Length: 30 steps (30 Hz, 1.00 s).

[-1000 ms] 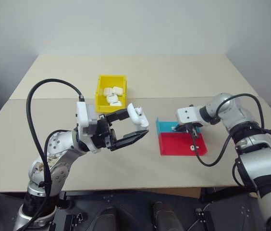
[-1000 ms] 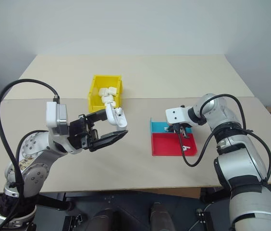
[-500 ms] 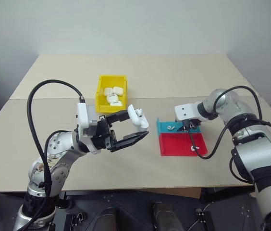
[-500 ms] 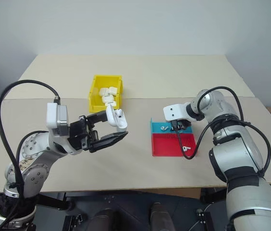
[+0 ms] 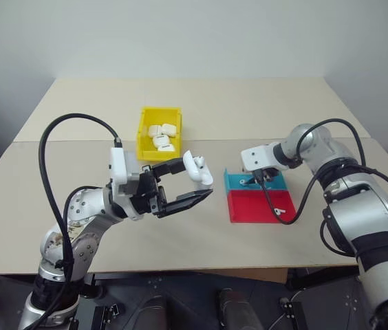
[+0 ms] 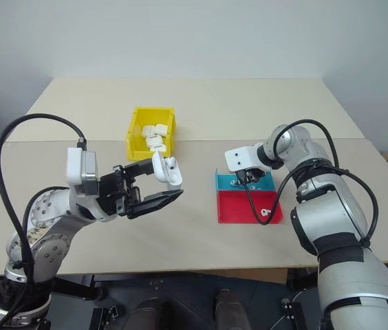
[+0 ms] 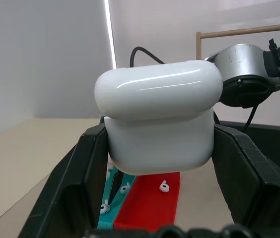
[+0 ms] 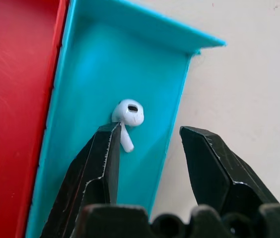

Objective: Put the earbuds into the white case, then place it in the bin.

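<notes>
- We see the left gripper [image 5: 188, 184] clenched on the white case [image 7: 159, 116], lifted clear of the worktop [image 5: 249, 103], the case's lid hinged open.
- The bin [image 5: 158, 125] sits just beyond that gripper, with several white cases inside.
- The right gripper [image 8: 150, 148] hangs released over the teal half of the tray [image 8: 105, 59], its jaws parted and grasping nothing.
- One earbud [image 8: 128, 115] lies in the teal half just beside one finger [image 8: 100, 163] of this gripper; whether they touch, we cannot quite tell.
- Another earbud [image 5: 281, 210] lies in the red half [image 5: 252, 206], on the near side of the right gripper.
</notes>
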### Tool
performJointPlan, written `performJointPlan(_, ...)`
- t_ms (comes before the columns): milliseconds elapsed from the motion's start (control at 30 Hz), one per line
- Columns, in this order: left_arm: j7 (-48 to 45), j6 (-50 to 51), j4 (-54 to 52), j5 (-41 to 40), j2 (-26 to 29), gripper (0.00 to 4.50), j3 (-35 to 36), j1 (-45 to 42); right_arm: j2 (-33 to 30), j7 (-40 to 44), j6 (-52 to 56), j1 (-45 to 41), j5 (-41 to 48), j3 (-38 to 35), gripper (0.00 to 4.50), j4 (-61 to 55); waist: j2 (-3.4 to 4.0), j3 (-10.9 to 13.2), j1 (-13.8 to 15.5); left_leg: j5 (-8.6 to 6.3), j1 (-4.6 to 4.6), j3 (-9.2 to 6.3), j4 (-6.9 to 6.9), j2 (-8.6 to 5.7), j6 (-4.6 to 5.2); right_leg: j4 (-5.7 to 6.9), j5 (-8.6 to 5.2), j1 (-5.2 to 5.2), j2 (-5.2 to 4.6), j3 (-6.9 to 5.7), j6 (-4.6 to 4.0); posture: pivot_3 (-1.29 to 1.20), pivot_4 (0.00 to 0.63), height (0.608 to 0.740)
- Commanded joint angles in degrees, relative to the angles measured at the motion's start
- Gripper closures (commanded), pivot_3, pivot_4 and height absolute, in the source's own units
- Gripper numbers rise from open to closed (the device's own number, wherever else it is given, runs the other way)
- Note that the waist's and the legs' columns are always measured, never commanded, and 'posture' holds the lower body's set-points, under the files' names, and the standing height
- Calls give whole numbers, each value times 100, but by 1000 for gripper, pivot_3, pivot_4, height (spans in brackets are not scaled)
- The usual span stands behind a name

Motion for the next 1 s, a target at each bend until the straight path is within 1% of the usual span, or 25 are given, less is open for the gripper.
performJointPlan(33,-62,-108,-41,-6,27,1652,48,-101,-45,-69,-159,-53,-39,-18,2173,37,0,0,0,0,0,0,0,0,0,0,0,0,0,0,0,0,150,740)
performJointPlan(333,-154,-130,-76,-9,38,1652,57,-31,42,-50,-234,-5,-52,-55,2173,113,0,0,-9,0,1,-1,0,1,0,1,0,0,1,0,0,0,150,740)
performJointPlan(467,-364,-145,-36,-52,78,1652,15,8,95,-59,-196,-8,-42,-71,2173,151,0,0,-10,0,1,-2,0,1,0,1,0,0,1,0,0,0,150,740)
performJointPlan(700,-769,-428,287,327,104,1652,-243,122,170,-206,-109,6,-130,-20,2173,209,2,-1,-16,0,15,5,0,1,0,1,0,13,2,0,-1,0,150,740)
performJointPlan(867,-687,-530,353,506,-43,1652,-391,191,193,-144,-74,27,-82,-53,2173,213,2,-1,-12,0,15,6,0,1,0,0,0,14,2,0,-1,0,150,740)
performJointPlan(1000,-659,-551,355,622,-42,1652,-427,259,208,-77,-58,51,-44,-80,2173,214,2,-1,-18,0,16,5,0,2,0,1,0,15,2,0,-1,0,150,740)
